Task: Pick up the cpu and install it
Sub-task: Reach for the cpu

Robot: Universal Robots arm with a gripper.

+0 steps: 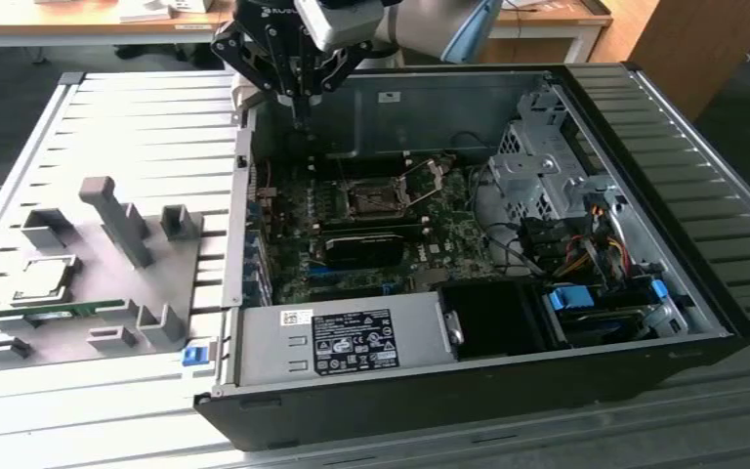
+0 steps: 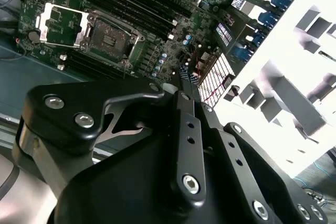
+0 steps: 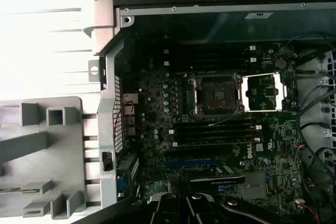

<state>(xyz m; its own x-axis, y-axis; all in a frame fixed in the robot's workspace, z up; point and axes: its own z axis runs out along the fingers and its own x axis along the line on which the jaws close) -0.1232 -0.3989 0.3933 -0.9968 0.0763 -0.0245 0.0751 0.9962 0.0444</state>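
Slatted metal table (image 1: 128,127) carrying open computer case (image 1: 479,401). Gripper (image 1: 300,117) hanging just inside case's far wall, above motherboard, fingers pressed together, nothing between them. Cpu (image 1: 39,278) outside case, lying flat on grey fixture plate (image 1: 199,269) beside case, well apart from gripper. Inside case, socket (image 1: 375,200) bare, retention frame flipped open.

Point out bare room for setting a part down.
Free: the slatted table behind the fixture plate, at the exterior view's left of the case; also its slats before the case. Crowded: the plate, with blocks and cpu; the case interior: motherboard and cables.
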